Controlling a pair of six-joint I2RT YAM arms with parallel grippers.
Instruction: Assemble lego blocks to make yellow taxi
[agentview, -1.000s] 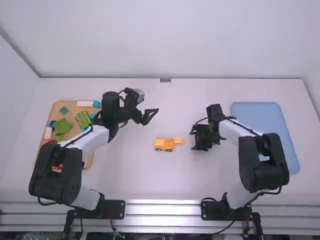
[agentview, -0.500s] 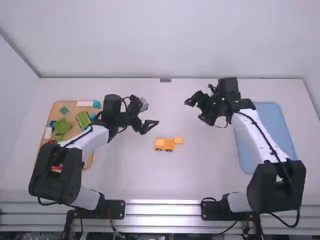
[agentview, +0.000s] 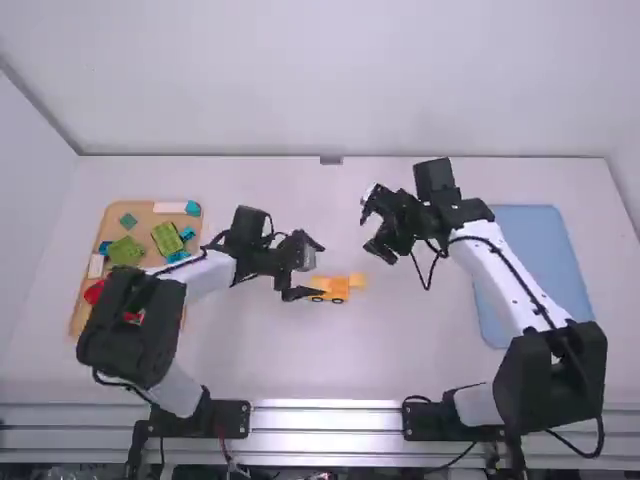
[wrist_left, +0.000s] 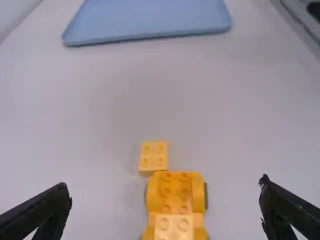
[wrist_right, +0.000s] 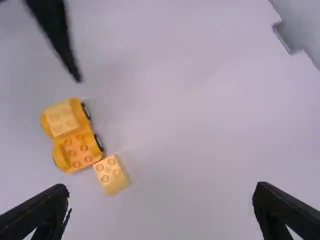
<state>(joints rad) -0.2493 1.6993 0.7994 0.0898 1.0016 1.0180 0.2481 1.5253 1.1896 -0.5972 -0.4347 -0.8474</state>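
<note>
My left gripper (agentview: 302, 272) is at the left end of the orange-yellow car body (agentview: 330, 289); in the left wrist view that gripper (wrist_left: 165, 202) is open, the car (wrist_left: 176, 197) between and beyond its fingers. A paler brick lies on the car's near part. The small yellow brick (wrist_left: 153, 156) stands at the car's far end. My right gripper (agentview: 370, 222) is above and right of the car; its own view shows the gripper (wrist_right: 162, 205) open and holding nothing, with the small yellow brick (wrist_right: 111, 175) touching or nearly touching the car (wrist_right: 75, 145).
On the left, a wooden tray (agentview: 150, 215) holds green, blue, red and white blocks, partly under the left arm. A blue tray (agentview: 545, 260) lies on the right, partly beneath the right arm. One dark finger of the left gripper crosses the right wrist view's upper left.
My left gripper has come toward the camera, up to the car. The right arm first swung away from the camera, then its gripper shifted slightly left and nearer. Car and small brick look unmoved.
</note>
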